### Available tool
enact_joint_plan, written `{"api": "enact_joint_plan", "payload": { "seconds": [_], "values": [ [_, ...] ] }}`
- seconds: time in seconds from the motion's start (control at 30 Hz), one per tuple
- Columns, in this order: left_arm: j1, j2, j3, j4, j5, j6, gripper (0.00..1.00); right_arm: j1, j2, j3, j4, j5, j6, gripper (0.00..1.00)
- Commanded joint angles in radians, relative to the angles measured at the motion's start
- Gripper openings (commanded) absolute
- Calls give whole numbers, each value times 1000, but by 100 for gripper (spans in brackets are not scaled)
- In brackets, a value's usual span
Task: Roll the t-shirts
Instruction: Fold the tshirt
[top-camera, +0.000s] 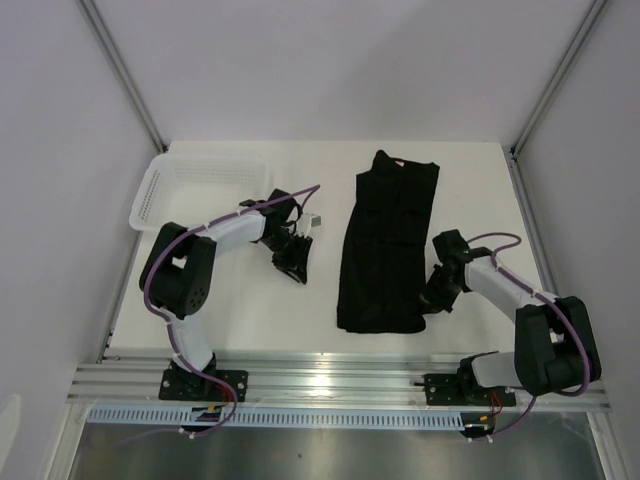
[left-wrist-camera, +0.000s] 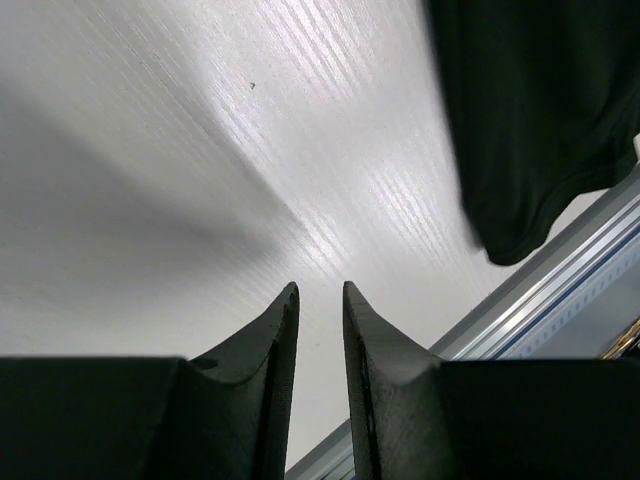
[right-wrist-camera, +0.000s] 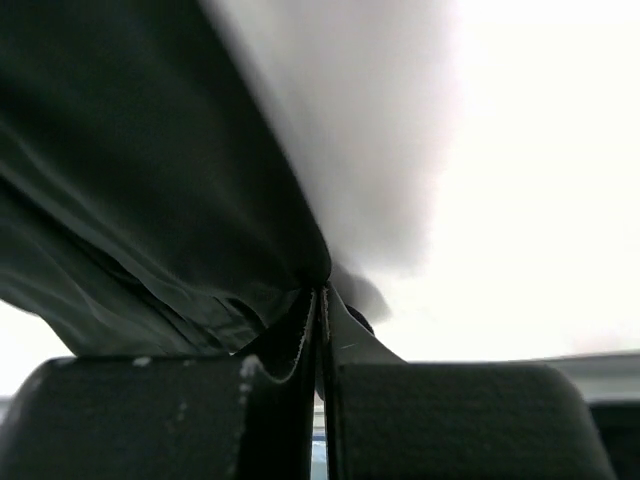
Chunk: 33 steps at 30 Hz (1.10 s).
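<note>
From above, the black t-shirt lies folded in a long strip right of the surface's centre. The white mesh basket sits at the far left corner, the left end effector is beside the shirt's left side, and the right end effector is at its near right corner. The left wrist view shows the left end effector with fingers slightly apart over bare surface, gripping nothing, the black t-shirt apart from it. The right wrist view shows the right end effector pressed together, clamped on the edge of the black t-shirt.
</note>
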Motion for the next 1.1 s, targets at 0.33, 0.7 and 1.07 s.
{"api": "enact_joint_plan", "payload": {
  "seconds": [0.33, 0.7, 1.07],
  "values": [
    [13, -61, 33, -4, 1, 15, 28, -164, -7, 98, -363, 79, -124, 0],
    [28, -100, 35, -1, 18, 42, 28, -139, 19, 457, -483, 275, -176, 50],
    [51, -117, 62, -18, -37, 58, 29, 5, 413, 992, 55, 265, -537, 27]
  ]
}}
